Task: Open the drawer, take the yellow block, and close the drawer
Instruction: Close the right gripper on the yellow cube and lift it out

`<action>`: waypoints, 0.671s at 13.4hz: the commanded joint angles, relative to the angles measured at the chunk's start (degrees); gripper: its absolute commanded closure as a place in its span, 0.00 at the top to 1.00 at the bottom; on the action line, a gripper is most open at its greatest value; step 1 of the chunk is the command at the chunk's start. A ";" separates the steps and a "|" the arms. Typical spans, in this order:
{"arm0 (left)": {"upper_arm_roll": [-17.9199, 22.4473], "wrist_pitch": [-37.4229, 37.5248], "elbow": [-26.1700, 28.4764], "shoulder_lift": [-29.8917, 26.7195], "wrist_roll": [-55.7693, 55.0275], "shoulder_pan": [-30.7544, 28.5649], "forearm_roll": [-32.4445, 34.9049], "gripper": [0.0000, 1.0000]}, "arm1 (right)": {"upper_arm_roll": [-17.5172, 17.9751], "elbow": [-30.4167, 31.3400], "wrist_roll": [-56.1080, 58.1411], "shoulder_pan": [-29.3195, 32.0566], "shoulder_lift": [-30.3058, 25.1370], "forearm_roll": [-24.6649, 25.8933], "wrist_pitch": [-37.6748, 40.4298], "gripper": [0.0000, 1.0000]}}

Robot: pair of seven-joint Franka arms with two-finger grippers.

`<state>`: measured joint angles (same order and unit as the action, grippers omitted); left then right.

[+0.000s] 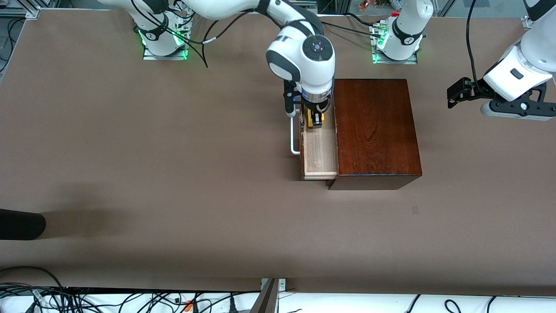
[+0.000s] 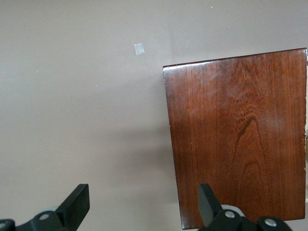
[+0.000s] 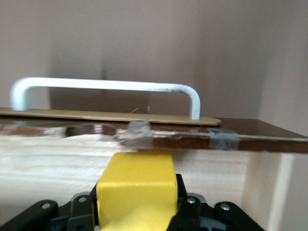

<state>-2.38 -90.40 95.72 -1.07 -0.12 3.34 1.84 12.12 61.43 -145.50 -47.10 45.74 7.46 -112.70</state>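
The drawer is pulled out of the dark mahogany box toward the right arm's end of the table, its white handle outermost. My right gripper is over the part of the open drawer farther from the front camera and is shut on the yellow block. The right wrist view shows the yellow block between the fingers, with the pale drawer floor and the handle past it. My left gripper is open and empty, waiting in the air toward the left arm's end of the table, beside the box.
A small pale square mark lies on the brown table nearer the front camera than the box. A dark object pokes in at the table edge at the right arm's end. Cables run along the front edge.
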 commanded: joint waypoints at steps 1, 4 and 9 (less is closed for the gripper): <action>-0.69 0.65 -2.11 0.98 -0.15 -0.44 1.23 1.00 | 0.36 1.14 4.50 3.32 -6.78 -4.19 6.24 0.01; -0.78 0.92 -2.29 1.07 -0.15 -0.44 1.15 1.00 | -0.08 2.45 20.37 8.51 -12.94 -7.81 12.83 0.01; -2.62 1.10 -2.47 6.59 7.45 2.89 0.10 1.00 | -7.01 19.73 55.07 14.92 -26.80 -10.00 16.73 0.01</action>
<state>-4.24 -90.18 95.28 1.39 1.82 4.78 1.84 7.77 69.16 -102.44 -35.05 27.91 0.03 -95.25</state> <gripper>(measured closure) 0.000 0.445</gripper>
